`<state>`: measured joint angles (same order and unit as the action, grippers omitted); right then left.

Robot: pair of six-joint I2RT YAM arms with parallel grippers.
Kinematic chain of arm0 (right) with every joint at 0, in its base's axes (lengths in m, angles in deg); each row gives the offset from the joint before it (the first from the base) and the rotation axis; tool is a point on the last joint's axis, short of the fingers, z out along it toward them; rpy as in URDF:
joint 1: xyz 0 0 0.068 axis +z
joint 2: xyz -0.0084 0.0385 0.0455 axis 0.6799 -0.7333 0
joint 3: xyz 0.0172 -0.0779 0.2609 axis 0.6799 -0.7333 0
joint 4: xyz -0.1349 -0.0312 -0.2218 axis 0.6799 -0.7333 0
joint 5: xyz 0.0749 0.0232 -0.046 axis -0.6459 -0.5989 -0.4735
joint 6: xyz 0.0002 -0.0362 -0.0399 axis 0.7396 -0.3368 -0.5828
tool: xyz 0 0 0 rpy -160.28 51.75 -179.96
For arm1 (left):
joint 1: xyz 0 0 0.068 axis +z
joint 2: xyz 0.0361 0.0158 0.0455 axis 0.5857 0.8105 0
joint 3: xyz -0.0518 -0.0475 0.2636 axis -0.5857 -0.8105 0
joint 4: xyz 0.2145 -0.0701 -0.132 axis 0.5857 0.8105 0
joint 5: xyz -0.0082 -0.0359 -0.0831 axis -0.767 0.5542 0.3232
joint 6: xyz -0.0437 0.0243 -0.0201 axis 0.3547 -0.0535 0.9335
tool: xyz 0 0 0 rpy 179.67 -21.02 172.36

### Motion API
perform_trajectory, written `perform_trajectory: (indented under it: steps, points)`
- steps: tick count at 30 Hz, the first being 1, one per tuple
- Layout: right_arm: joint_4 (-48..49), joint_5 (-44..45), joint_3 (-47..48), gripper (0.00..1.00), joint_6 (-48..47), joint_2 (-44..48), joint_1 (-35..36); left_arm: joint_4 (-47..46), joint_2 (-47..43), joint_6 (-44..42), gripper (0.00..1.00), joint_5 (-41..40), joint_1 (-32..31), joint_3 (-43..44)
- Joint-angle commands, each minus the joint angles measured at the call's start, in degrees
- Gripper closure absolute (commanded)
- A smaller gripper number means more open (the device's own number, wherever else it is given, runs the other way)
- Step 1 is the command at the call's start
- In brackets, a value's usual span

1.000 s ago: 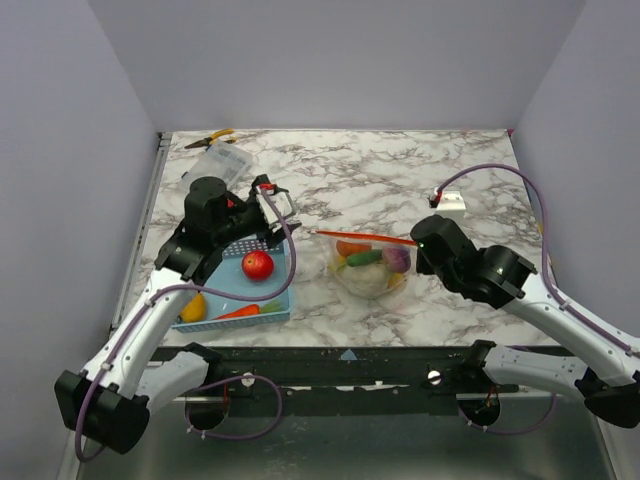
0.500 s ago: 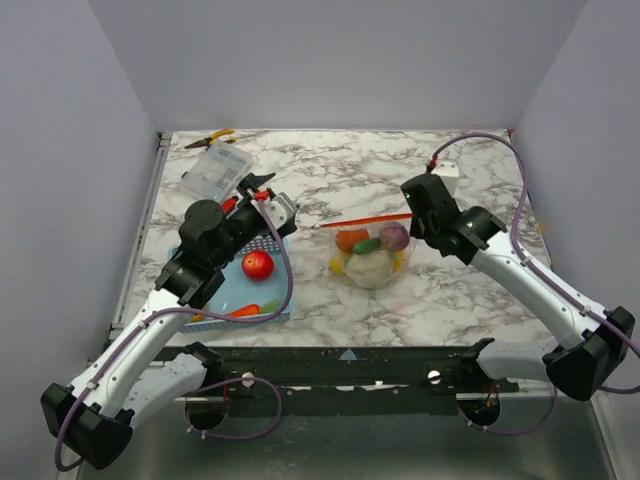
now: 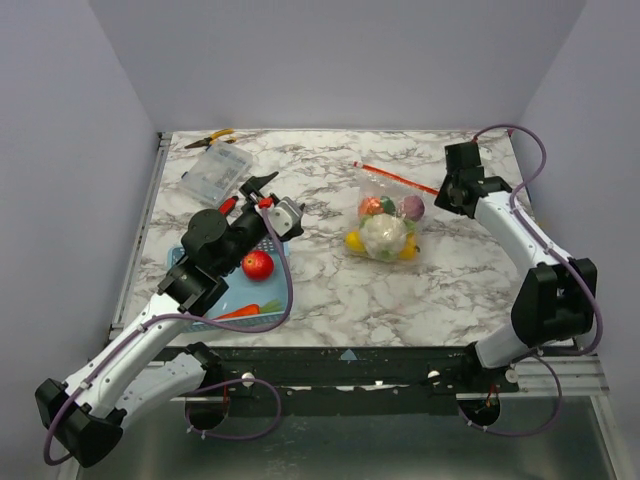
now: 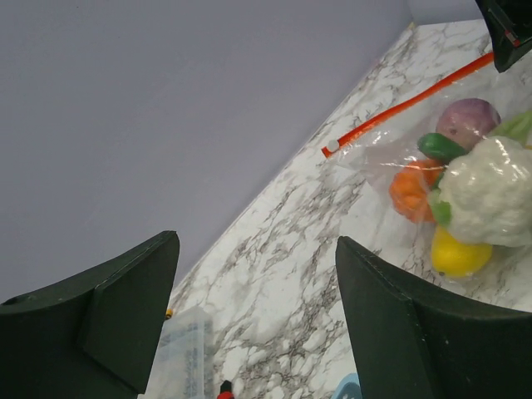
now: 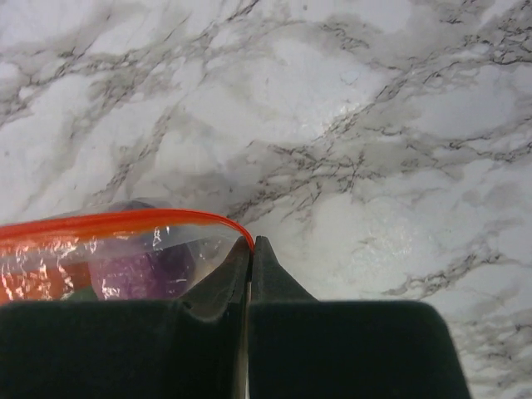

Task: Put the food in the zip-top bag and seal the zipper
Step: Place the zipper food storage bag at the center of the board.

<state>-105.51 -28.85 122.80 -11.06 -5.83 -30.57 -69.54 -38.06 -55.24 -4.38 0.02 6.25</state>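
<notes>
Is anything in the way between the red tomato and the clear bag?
Just the blue mesh basket's low wall around the red toy tomato; bare marble table runs from there to the clear zip-top bag.

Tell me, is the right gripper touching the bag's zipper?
Touching. The right wrist view shows the right gripper with its jaws shut on the end of the zipper, no gap between them.

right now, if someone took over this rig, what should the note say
Left gripper: open, empty, near the basket.
Right gripper: shut on the end of the bag's zipper.
Done: cauliflower, onion and other pieces are in the bag.
Left: tomato and carrot lie in the basket; can't tell if the zipper is sealed.
</notes>
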Motion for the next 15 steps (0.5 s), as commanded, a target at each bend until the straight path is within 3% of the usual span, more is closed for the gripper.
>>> perform_trajectory:
  steps: [1,9,12,15]
  points:
    - [5.5,-5.4,0.6,1.00,-0.6,-4.7,-4.8,-0.7,-0.3,-0.8,0.22,-2.8,-1.5,0.1]
    - [7.2,-7.6,2.7,0.97,-2.3,-11.7,-8.6,-0.2,-0.3,-0.7,0.22,-3.5,-2.7,0.4]
    - [5.4,-6.3,3.7,0.89,-3.5,-12.8,-8.6,-0.1,-0.3,-0.4,0.22,-3.8,-3.1,0.6]
    - [5.1,-7.5,3.6,0.72,-4.1,-10.6,-8.6,-0.2,-0.6,0.1,0.18,-4.3,-3.4,0.7]
